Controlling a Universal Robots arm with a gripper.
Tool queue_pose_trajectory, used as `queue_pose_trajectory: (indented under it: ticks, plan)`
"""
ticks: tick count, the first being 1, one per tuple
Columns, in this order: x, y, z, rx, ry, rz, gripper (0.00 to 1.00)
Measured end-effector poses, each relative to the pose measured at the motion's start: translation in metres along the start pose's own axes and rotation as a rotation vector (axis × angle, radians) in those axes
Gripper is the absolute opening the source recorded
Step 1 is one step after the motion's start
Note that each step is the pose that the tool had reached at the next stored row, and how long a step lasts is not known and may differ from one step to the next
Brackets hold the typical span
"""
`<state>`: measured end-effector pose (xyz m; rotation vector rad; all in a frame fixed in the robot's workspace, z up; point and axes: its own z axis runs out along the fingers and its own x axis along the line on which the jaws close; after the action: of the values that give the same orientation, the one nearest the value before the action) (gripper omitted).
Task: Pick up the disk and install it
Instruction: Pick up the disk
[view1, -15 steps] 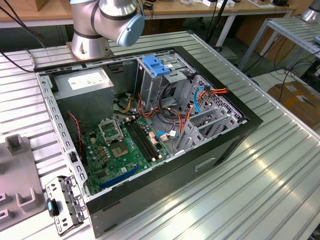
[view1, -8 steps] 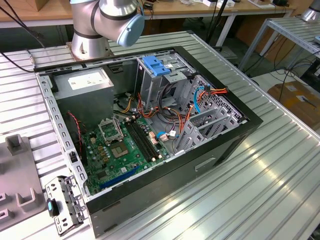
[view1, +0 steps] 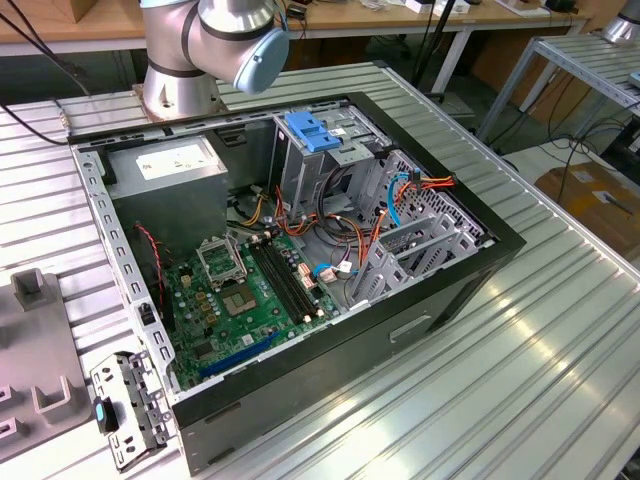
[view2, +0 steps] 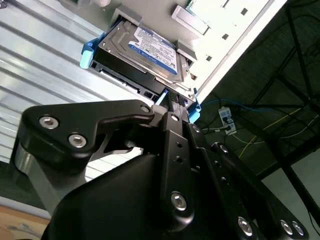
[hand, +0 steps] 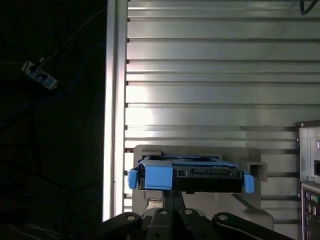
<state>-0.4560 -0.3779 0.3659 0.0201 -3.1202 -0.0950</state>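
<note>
**A:** On the grey holder (hand: 200, 151), out on the ribbed table (hand: 210, 75): that is where the disk (hand: 192, 172) sits in the first wrist view. Agreed?

**B:** Agreed. The second wrist view has the same disk (view2: 145, 47) with its label face showing and the blue carrier (view2: 86, 54) at its edge. As far as I can judge, it is not yet lifted.

**A:** And the gripper (hand: 173, 194)?

**B:** The disk lies dead ahead of the gripper (view2: 175, 102), whose tip reaches the near edge. Touching or just short of it, I cannot tell.

**A:** Open or closed?

**B:** Closed. The black linkage (view2: 90, 125) converges toward the tip, and no gap shows there.

**A:** How does the disk lie to the approach?

**B:** The near edge runs crosswise to the gripper, with a blue end on each side. The tip meets that edge between the two, somewhat nearer one end than the middle. The disk's other axis runs away from the gripper, in line with it. I take that to be the long one, though the slant leaves it uncertain.

**A:** And the case (view1: 330, 385)?

**B:** Open, in the middle of the exterior view. Its cage (view1: 300, 170) is in the upper middle of that frame, and the arm (view1: 215, 35) is at the upper left. In the first wrist view a port panel (hand: 310, 200) stands near the holder, not touching it.
</note>
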Motion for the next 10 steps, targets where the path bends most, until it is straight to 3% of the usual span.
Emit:
queue_pose_trajectory:
  ticks: [5, 10]
  plan:
    - [0.0, 0.0, 0.0, 0.0013, 0.0041, -0.068, 0.11]
    - [0.0, 0.0, -0.0001, 0.002, 0.0063, -0.101, 0.11]
